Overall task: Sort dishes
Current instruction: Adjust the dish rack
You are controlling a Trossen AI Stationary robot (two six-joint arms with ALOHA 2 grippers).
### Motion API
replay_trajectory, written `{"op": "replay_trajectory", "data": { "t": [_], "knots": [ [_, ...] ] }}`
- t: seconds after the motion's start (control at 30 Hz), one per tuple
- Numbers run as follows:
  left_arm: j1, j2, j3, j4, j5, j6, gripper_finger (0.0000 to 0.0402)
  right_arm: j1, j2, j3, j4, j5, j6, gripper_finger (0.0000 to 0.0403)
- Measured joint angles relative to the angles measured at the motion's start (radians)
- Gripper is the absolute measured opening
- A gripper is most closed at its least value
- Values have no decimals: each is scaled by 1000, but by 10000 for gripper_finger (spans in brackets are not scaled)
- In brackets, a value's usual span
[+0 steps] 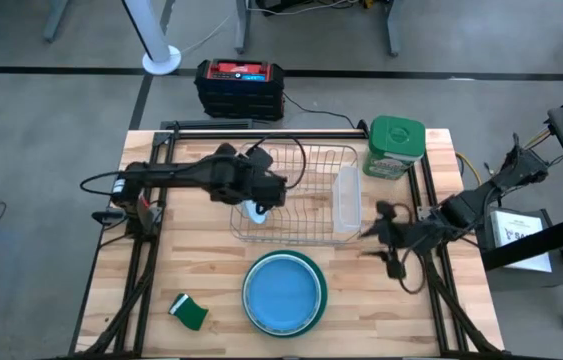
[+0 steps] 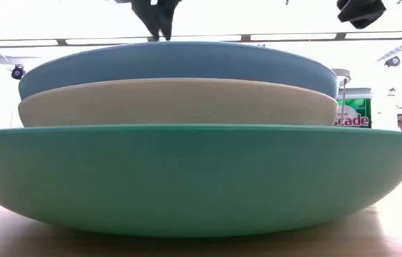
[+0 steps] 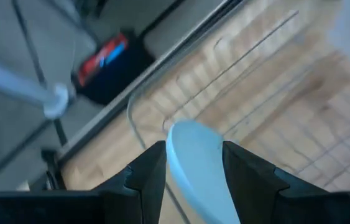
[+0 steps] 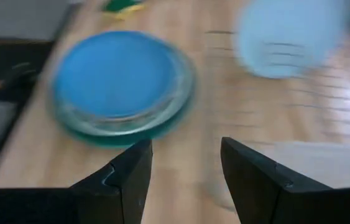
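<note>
Left wrist view | left fingers [image 3: 193, 180] apart, empty, light blue plate [image 3: 196, 168] beyond them | right fingers [image 4: 184, 180] apart, empty

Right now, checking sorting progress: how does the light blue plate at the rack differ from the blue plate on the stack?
The light blue plate stands on edge beyond the left gripper fingers at the wire rack; the stack's blue plate lies flat on the cream plate and teal plate, untouched. Both are round and blue.
</note>
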Motion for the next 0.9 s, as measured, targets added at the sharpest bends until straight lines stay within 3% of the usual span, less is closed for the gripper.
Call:
{"op": "replay_trajectory", "data": {
  "t": [0.17,0.4,0.63,0.9],
  "knots": [
    [-128,0,73,2,-80,99,146,9,107,-31,25,-5,33,156],
    [-261,0,41,7,-152,85,146,6,235,-35,20,7,67,94],
    [-330,1,-51,17,-228,24,146,6,241,-35,-70,136,110,41],
    [-384,2,-133,41,-230,-70,146,-15,192,-35,-154,212,123,4]
  ]
}}
